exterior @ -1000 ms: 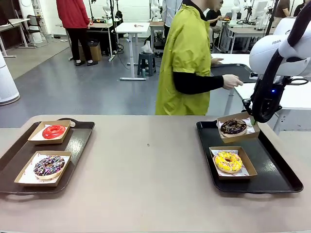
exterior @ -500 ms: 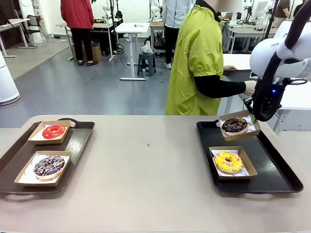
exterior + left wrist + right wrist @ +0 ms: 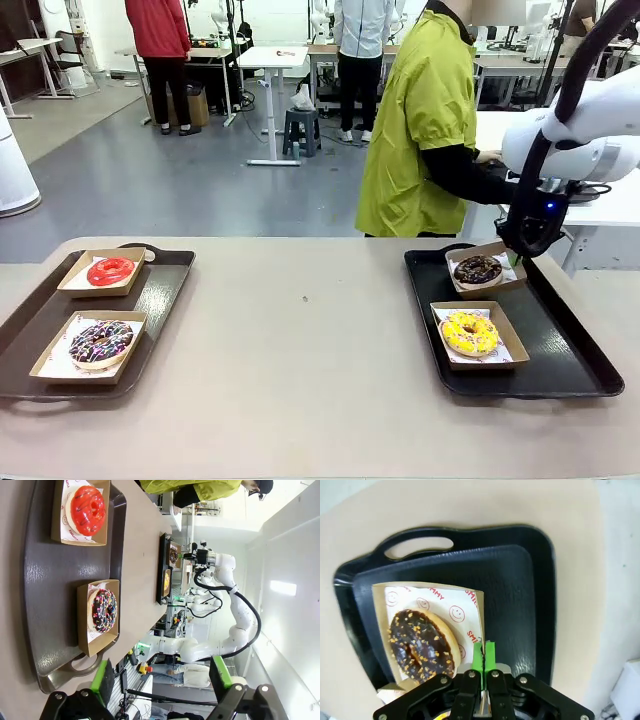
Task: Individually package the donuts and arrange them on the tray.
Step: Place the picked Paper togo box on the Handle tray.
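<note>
My right gripper (image 3: 517, 258) is shut on the right edge of a cardboard box (image 3: 500, 284) holding the dark chocolate donut (image 3: 478, 268), at the far end of the right tray (image 3: 560, 350). In the right wrist view the fingertips (image 3: 483, 655) pinch the box's paper-lined wall (image 3: 475, 610) beside that donut (image 3: 422, 645). The boxed yellow donut (image 3: 469, 332) lies nearer on the same tray. On the left tray (image 3: 160, 290) sit the boxed red donut (image 3: 110, 270) and the sprinkled chocolate donut (image 3: 100, 342). My left gripper (image 3: 161, 675) is open off to the side, pointing nearly level.
A person in a yellow-green top (image 3: 425, 130) stands beyond the table's far right side, turned away towards another table. The beige tabletop (image 3: 300, 340) lies bare between the two trays. The right tray's handle (image 3: 417, 547) lies just beyond the held box.
My right gripper shifted slightly and lowered the boxed chocolate donut at the tray's far end. The person walked to the right and turned away. The left tray's donuts did not move.
</note>
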### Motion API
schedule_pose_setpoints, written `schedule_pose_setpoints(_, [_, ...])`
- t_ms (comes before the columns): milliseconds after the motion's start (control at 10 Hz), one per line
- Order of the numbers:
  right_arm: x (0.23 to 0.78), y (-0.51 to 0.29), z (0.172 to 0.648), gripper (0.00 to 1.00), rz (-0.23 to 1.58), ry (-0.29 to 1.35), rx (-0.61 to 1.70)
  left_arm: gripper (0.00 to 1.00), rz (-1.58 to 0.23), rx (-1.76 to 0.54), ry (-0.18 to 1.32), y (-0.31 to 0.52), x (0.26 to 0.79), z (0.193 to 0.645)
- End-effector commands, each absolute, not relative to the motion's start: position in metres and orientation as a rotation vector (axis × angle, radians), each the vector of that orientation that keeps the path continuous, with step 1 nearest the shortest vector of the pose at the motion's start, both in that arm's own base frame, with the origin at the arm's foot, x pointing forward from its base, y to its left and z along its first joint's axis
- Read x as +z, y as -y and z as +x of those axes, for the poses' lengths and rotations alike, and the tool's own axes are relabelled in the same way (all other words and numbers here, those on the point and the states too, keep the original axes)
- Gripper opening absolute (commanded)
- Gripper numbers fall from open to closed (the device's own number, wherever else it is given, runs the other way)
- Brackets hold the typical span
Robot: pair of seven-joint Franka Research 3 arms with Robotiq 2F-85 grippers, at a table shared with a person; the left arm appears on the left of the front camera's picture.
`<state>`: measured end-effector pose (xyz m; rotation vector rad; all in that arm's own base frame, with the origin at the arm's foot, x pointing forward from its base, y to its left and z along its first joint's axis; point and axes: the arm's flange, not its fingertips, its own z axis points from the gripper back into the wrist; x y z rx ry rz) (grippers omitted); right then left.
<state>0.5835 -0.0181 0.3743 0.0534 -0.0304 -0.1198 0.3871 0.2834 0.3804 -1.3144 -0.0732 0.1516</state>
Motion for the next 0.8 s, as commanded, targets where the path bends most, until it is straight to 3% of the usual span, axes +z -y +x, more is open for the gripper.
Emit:
schedule_pose_setpoints(0, [0.369,0.015,0.596,0.01,0.087,0.013,-0.086,1.0,-1.3,0.154,0.071,-0.282,0.382,0.382])
schedule_pose_setpoints(200, [0.364,0.012,0.598,0.01,0.08,0.003,-0.077,1.0,-1.3,0.154,0.071,-0.282,0.382,0.382])
schedule_pose_setpoints(300, [0.364,0.011,0.597,0.54,0.083,-0.002,-0.075,1.0,-1.3,0.154,0.071,-0.282,0.382,0.382])
schedule_pose_setpoints(400, [0.365,0.011,0.596,0.61,0.08,0.001,-0.071,1.0,-1.3,0.154,0.071,-0.282,0.382,0.382])
schedule_pose_setpoints(500, [0.368,0.013,0.595,1.0,0.083,0.002,-0.077,1.0,-1.3,0.154,0.071,-0.282,0.382,0.382])
schedule_pose_setpoints(700, [0.374,0.014,0.59,1.0,0.093,0.006,-0.08,1.0,-1.3,0.154,0.071,-0.282,0.382,0.382])
